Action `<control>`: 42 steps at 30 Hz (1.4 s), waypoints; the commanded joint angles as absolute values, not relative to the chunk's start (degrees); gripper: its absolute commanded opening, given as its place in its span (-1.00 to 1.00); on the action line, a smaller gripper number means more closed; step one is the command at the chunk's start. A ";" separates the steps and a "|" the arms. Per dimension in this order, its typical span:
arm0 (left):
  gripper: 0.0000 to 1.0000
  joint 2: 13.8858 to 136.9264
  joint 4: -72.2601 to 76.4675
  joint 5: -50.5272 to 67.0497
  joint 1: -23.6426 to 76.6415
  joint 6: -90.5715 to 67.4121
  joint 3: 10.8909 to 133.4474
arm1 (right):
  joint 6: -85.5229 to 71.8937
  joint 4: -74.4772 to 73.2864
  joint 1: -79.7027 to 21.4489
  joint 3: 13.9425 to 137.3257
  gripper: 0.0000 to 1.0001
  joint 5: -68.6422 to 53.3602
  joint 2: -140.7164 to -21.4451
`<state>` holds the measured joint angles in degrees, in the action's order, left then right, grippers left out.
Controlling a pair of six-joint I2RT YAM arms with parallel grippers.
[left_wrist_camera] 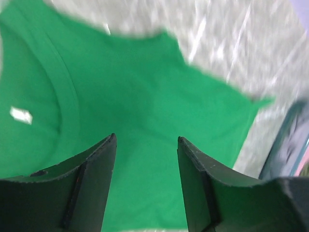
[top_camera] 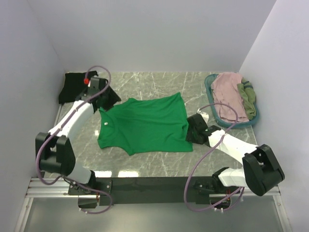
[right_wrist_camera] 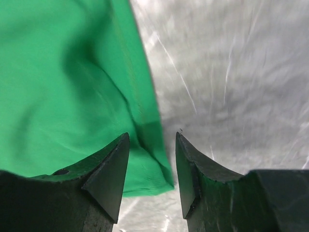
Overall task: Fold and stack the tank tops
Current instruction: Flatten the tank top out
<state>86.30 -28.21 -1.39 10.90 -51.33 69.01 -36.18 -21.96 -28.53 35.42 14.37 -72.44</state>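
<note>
A bright green tank top [top_camera: 145, 125] lies spread flat on the marble table, its white neck label [top_camera: 105, 124] at the left. My left gripper [top_camera: 107, 100] hovers open over its upper left shoulder; the left wrist view shows green cloth [left_wrist_camera: 135, 96] between and beyond the open jaws [left_wrist_camera: 146, 140]. My right gripper [top_camera: 194, 129] is open at the top's right hem; in the right wrist view its jaws [right_wrist_camera: 152, 137] straddle the hem corner [right_wrist_camera: 154, 164] without closing on it. A black top [top_camera: 72, 87] lies folded at the back left. Pink [top_camera: 226, 92] and olive [top_camera: 247, 99] tops lie in the basket.
A teal oval basket [top_camera: 212, 108] stands at the right, close behind my right arm; its edge shows in the left wrist view [left_wrist_camera: 285, 145]. White walls close in the table on the left, back and right. A black rail [top_camera: 149, 183] runs along the near edge.
</note>
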 commanded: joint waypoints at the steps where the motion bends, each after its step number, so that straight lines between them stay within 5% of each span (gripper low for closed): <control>1: 0.18 83.50 -26.55 -0.53 13.79 -52.91 63.56 | -38.58 -15.48 -28.92 34.02 0.01 11.87 -73.38; 8: 0.17 78.93 -24.88 -0.53 21.34 -54.66 56.08 | -39.29 -13.88 -28.92 33.93 -0.03 11.34 -75.06; 15: 0.11 78.05 -25.74 -2.10 30.05 -57.65 50.89 | -40.78 -17.83 -29.18 31.91 -0.27 13.18 -69.44; 34: -0.02 80.95 -27.95 -6.33 40.96 -61.61 45.35 | -40.69 -17.14 -31.03 32.17 -0.22 13.27 -71.37; 39: -0.01 80.60 -28.30 -6.59 40.96 -61.52 44.38 | -40.96 -17.58 -31.29 31.91 -0.84 13.18 -70.76; 42: -0.01 80.51 -28.65 -6.77 41.04 -61.26 44.03 | -41.40 -18.80 -31.55 31.38 -1.00 13.36 -68.65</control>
